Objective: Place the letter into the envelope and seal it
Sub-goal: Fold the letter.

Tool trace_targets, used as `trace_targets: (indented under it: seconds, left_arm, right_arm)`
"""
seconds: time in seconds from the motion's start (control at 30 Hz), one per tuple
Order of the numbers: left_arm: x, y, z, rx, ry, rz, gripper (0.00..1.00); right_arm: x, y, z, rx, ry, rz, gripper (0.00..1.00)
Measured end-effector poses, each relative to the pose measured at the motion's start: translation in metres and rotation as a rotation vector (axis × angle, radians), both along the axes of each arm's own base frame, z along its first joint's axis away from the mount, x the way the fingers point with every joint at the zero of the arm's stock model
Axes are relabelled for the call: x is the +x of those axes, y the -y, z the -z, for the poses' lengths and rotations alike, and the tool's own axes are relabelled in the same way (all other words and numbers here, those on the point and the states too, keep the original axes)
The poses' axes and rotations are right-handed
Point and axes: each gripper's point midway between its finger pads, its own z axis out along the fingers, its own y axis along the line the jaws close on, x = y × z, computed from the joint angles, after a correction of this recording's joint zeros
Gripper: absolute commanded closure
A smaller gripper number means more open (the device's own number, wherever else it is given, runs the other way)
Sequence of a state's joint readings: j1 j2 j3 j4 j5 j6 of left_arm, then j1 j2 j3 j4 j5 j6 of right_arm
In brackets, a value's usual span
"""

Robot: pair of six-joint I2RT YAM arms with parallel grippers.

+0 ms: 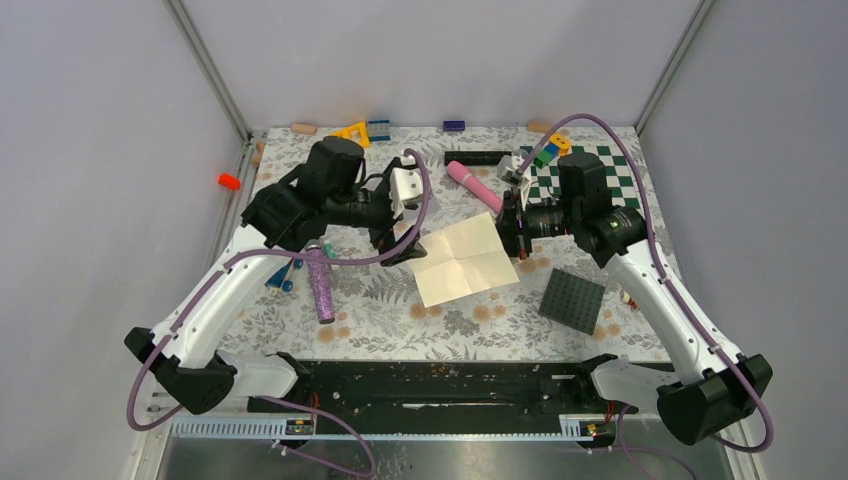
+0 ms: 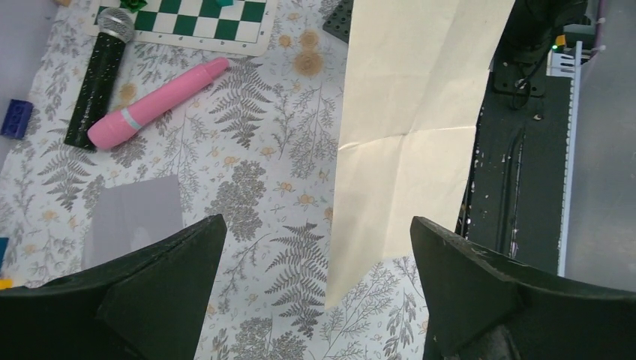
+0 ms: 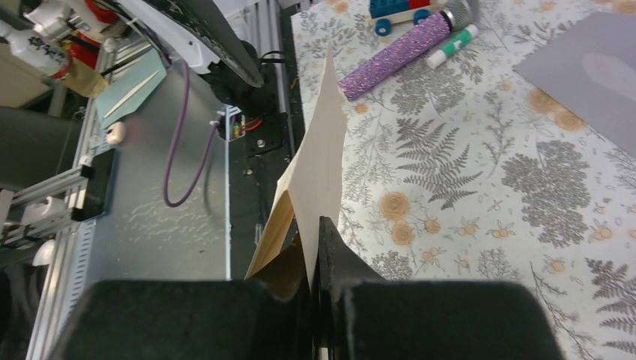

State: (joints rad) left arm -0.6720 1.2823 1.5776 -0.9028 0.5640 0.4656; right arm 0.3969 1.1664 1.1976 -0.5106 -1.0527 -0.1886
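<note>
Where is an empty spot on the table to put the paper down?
Bare table shows at the near edge, between the purple tube and the dark plate, in front of the letter. The back is crowded: pink cylinder, checkerboard, blocks.

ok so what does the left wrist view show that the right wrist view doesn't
Only the left wrist view shows the pink cylinder, the black microphone, the checkerboard and the left gripper, its jaws wide open with the letter's free edge between them.

Only the right wrist view shows the right gripper shut on an edge of the letter, and the purple glitter cylinder.

Both views show the letter, the grey envelope lying flat, and the floral tablecloth.
</note>
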Motion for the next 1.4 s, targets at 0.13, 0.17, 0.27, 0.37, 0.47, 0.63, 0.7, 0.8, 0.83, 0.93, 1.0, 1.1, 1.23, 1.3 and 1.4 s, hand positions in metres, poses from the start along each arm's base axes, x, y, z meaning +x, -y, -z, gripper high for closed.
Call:
trace_targets:
  seconds: [0.13,0.17,0.27,0.37,0.47,0.63,0.7,0.8,0.83,0.93,1.0,1.1,1.23,1.3,1.4]
  left_arm:
    - [-0.005,0.005,0.001,-0.013,-0.022,0.031,0.04]
    - [-0.006,0.006,0.001,-0.016,-0.026,0.040,0.05]
    - [-0.011,0.010,0.001,-0.023,-0.039,0.067,0.09]
    - [-0.017,0.016,0.004,-0.024,-0.056,0.101,0.18]
    - [-0.023,0.021,0.010,-0.019,-0.079,0.127,0.22]
    - [-0.025,0.026,0.017,-0.012,-0.112,0.150,0.42]
    - [-0.025,0.028,0.020,-0.009,-0.129,0.153,0.53]
    - [-0.023,0.031,0.022,-0.006,-0.149,0.154,0.66]
    - [-0.023,0.033,0.023,-0.004,-0.153,0.156,0.70]
    - [-0.022,0.036,0.025,0.001,-0.164,0.162,0.86]
    - [-0.022,0.037,0.027,0.007,-0.175,0.165,0.92]
    - [-0.022,0.039,0.030,0.015,-0.185,0.168,1.00]
    - [-0.022,0.040,0.031,0.017,-0.187,0.172,1.00]
    - [-0.023,0.040,0.030,0.017,-0.186,0.172,1.00]
    - [-0.023,0.040,0.030,0.018,-0.189,0.172,1.00]
  right_arm:
    - [-0.008,-0.002,-0.003,0.027,-0.036,-0.042,1.00]
    - [-0.009,-0.003,-0.003,0.031,-0.047,-0.051,1.00]
    - [-0.011,-0.005,-0.003,0.042,-0.077,-0.067,1.00]
    - [-0.011,-0.006,-0.004,0.055,-0.085,-0.076,1.00]
    - [-0.011,-0.007,-0.004,0.063,-0.089,-0.080,1.00]
    - [-0.012,-0.007,-0.002,0.068,-0.098,-0.079,1.00]
    - [-0.013,-0.008,0.000,0.073,-0.105,-0.082,1.00]
    - [-0.014,-0.008,0.002,0.076,-0.119,-0.089,1.00]
    - [-0.015,-0.008,0.003,0.077,-0.122,-0.089,1.00]
    - [-0.015,-0.008,0.002,0.081,-0.116,-0.093,1.00]
    - [-0.016,-0.008,0.001,0.082,-0.112,-0.093,1.00]
    - [-0.017,-0.007,0.000,0.084,-0.103,-0.093,1.00]
    - [-0.018,-0.006,0.000,0.084,-0.087,-0.091,0.87]
    - [-0.017,-0.006,0.000,0.084,-0.078,-0.091,0.66]
    - [-0.015,-0.005,0.002,0.073,-0.053,-0.082,0.33]
